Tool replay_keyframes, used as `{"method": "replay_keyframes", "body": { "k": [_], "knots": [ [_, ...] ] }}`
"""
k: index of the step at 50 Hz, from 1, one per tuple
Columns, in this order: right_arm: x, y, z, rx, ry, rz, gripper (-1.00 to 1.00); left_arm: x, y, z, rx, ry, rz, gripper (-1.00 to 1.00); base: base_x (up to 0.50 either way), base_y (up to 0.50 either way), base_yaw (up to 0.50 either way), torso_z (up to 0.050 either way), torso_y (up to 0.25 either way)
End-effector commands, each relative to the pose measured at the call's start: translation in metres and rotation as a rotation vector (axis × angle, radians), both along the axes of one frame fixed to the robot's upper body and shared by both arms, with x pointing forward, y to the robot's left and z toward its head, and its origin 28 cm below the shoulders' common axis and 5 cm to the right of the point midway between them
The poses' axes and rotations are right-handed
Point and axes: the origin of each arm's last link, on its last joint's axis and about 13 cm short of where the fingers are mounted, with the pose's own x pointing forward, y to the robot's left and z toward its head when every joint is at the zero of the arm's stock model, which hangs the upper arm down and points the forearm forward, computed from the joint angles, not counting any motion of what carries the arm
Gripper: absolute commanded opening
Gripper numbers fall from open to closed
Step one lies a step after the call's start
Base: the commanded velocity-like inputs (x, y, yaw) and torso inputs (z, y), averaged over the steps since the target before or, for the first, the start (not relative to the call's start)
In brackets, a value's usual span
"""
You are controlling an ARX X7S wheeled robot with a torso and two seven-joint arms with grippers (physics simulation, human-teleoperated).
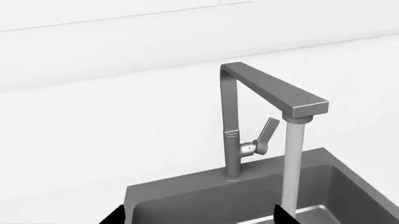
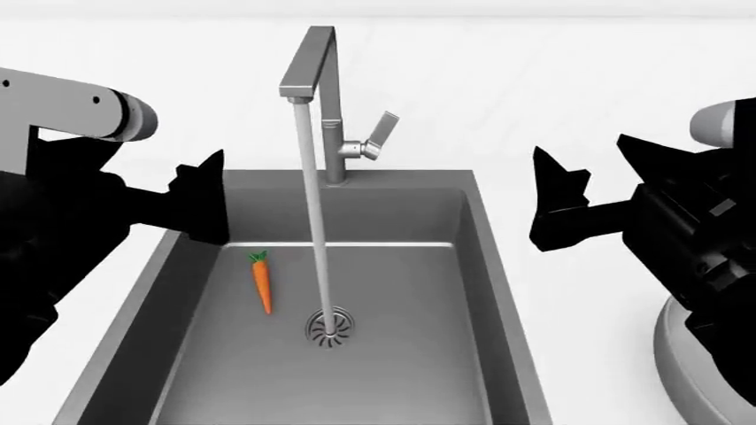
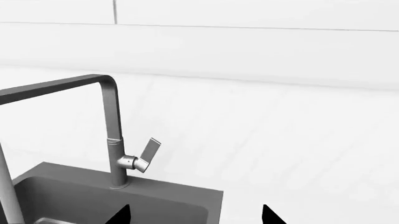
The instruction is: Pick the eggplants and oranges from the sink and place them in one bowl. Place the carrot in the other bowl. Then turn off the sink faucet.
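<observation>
Both tools are spread and empty: the left tool (image 2: 201, 199) hangs over the left rim of the sink (image 2: 497, 266), the right tool (image 2: 558, 208) over the table beyond its right rim. The carrot (image 2: 262, 283) lies on the basin floor below and inboard of the left tool, nearest it, just left of the drain. No eggplant or orange shows in the sink. The faucet (image 2: 325, 97) runs; I judge carrot and shut-off remain.

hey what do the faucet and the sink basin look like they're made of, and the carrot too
The sink faucet looks like brushed steel: grey with a soft satin sheen, no mirror reflections. The sink seems to be darker grey metal, matt, with a brighter streak along its floor's back edge. The carrot reads as a plain vegetable: flat orange body, green leafy top. All are simulator renders, so this is appearance only.
</observation>
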Motion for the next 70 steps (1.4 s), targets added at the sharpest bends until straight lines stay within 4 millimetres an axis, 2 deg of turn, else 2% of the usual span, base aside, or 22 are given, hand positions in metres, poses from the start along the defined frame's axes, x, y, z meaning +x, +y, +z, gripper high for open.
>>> {"method": "replay_keyframes", "body": {
  "k": [1,10,14,19,22,24,26,32,37,41,46,48,51,56,59,70],
  "knots": [
    [0.000,-0.001,0.001,-0.001,0.001,-0.012,1.00,0.002,-0.001,-0.003,0.000,0.028,-0.010,1.00,0.00,0.00,0.00,0.000,0.000],
    [0.000,0.001,0.002,-0.010,0.001,0.002,1.00,0.010,-0.004,-0.005,0.012,0.064,0.012,1.00,0.00,0.00,0.00,0.000,0.000],
    [0.001,0.001,0.002,-0.009,0.002,0.005,1.00,0.022,-0.007,-0.004,0.013,0.087,0.005,1.00,0.00,0.00,0.00,0.000,0.000],
    [0.000,0.000,0.002,-0.008,0.007,0.000,1.00,0.046,-0.011,-0.011,0.017,0.185,0.016,1.00,0.00,0.00,0.00,0.000,0.000],
    [-0.001,-0.001,0.001,-0.009,0.012,-0.004,1.00,0.060,-0.015,-0.019,0.077,0.225,0.011,1.00,0.00,0.00,0.00,0.000,0.000],
    [-0.001,-0.001,0.001,-0.010,0.012,-0.007,1.00,0.071,-0.020,-0.024,0.055,0.284,0.042,1.00,0.00,0.00,0.00,0.000,0.000],
    [0.000,-0.002,0.001,-0.010,0.014,-0.009,1.00,0.083,-0.017,-0.027,0.052,0.366,0.029,1.00,0.00,0.00,0.00,0.000,0.000],
    [0.000,-0.004,0.002,-0.006,0.011,-0.018,1.00,0.114,-0.030,-0.044,0.098,0.391,0.087,1.00,0.00,0.00,0.00,0.000,0.000],
    [-0.003,-0.004,0.004,-0.008,0.000,-0.018,1.00,0.129,-0.039,-0.063,0.063,0.442,0.111,1.00,0.00,0.00,0.00,0.000,0.000],
    [-0.003,-0.003,0.005,0.001,-0.003,-0.016,1.00,0.137,-0.040,-0.071,0.035,0.475,0.118,1.00,0.00,0.00,0.00,0.000,0.000],
    [-0.002,-0.002,0.011,-0.009,-0.015,-0.014,1.00,0.157,-0.041,-0.079,0.022,0.506,0.147,1.00,0.00,0.00,0.00,0.000,0.000],
    [-0.003,-0.001,0.011,-0.012,-0.014,-0.010,1.00,0.161,-0.041,-0.087,0.073,0.507,0.140,1.00,0.00,0.00,0.00,0.000,0.000],
    [-0.005,-0.002,0.013,-0.017,-0.017,-0.014,1.00,0.166,-0.038,-0.094,0.058,0.515,0.162,1.00,0.00,0.00,0.00,0.000,0.000],
    [-0.002,-0.001,0.012,-0.017,-0.016,-0.005,1.00,0.181,-0.037,-0.093,0.039,0.479,0.191,1.00,0.00,0.00,0.00,0.000,0.000],
    [-0.003,-0.002,0.013,-0.018,-0.016,-0.010,1.00,0.191,-0.035,-0.101,0.048,0.497,0.216,1.00,0.00,0.00,0.00,0.000,0.000],
    [-0.002,-0.003,0.015,-0.030,0.009,-0.025,1.00,0.197,-0.039,-0.114,0.020,0.539,0.222,1.00,0.00,0.00,0.00,0.000,-0.012]
  ]
}}
